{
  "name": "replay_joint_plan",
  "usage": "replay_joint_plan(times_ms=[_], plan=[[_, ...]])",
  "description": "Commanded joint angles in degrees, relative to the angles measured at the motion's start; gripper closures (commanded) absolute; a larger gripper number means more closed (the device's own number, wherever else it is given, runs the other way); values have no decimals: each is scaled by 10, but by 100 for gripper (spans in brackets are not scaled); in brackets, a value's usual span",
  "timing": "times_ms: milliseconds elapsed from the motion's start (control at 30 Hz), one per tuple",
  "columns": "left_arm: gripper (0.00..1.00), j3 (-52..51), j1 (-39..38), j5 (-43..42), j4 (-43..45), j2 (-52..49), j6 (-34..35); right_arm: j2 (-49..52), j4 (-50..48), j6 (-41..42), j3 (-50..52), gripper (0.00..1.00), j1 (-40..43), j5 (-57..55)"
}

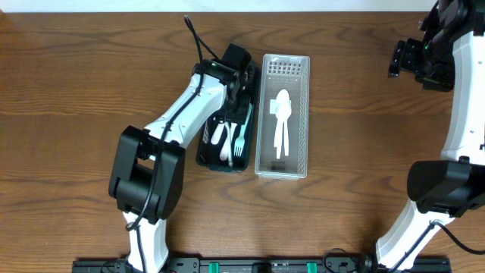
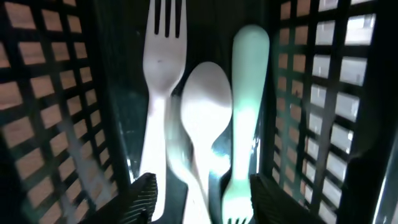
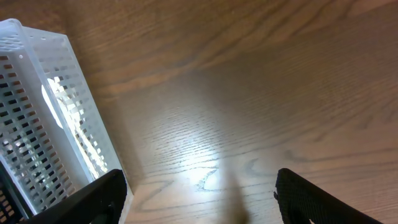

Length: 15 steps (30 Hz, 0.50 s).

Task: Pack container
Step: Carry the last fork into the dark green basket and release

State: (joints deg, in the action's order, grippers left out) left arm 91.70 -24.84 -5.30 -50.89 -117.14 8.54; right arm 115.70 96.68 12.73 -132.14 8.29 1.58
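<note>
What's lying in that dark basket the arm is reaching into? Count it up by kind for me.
Forks: 2, a white fork and a pale green fork
Spoons: 2, both white
Total: 4 clearly seen in the dark basket; something more may lie underneath.

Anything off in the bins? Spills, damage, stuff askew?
Nothing spilled or damaged. One quirk: in the dark basket the green fork lies reversed, tines toward the left gripper, opposite the white fork. Two white spoons lie between them.
</note>
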Motion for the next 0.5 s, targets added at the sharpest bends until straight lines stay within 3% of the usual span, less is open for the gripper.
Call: replay_joint_plan(times_ms=[0, 300, 467], plan=[[48, 17, 2, 27, -13, 38, -19, -2, 1, -8, 3, 20, 0, -3], [47, 40, 27, 153, -42, 168, -25, -2, 0, -8, 3, 20, 0, -3], [47, 37, 97, 154, -55, 173, -7, -2, 0, -8, 3, 20, 0, -3]])
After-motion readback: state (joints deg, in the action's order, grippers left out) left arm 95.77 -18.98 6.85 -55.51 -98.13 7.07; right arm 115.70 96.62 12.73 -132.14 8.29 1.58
